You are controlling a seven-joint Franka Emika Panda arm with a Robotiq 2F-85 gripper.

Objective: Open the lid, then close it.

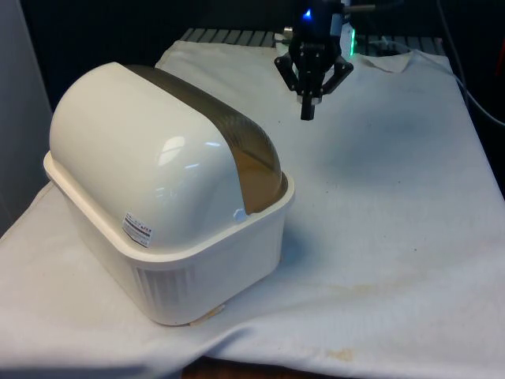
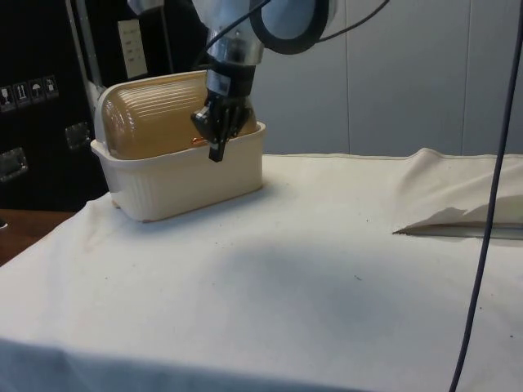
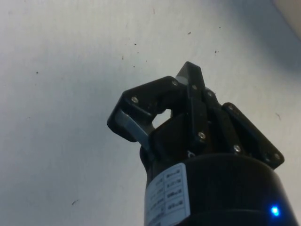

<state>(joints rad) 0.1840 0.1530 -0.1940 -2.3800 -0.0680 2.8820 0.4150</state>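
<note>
Gripper [image 1: 308, 113] hangs clenched, empty, above bare cloth [image 1: 394, 197]; we judge the closed lid [image 1: 237, 146] on the bread box [image 1: 197, 276] lies twd front view's left, apart.

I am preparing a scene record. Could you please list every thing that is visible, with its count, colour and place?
bread box: one, cream, on the front view's left part of the table.
lid: one, translucent brown, ribbed, closed over the bread box.
cloth: one, white, covering the table.
cable: one, dark, hanging at the side view's right.
gripper: one, black, above the cloth, beside the bread box, fingers together, holding nothing.
</note>
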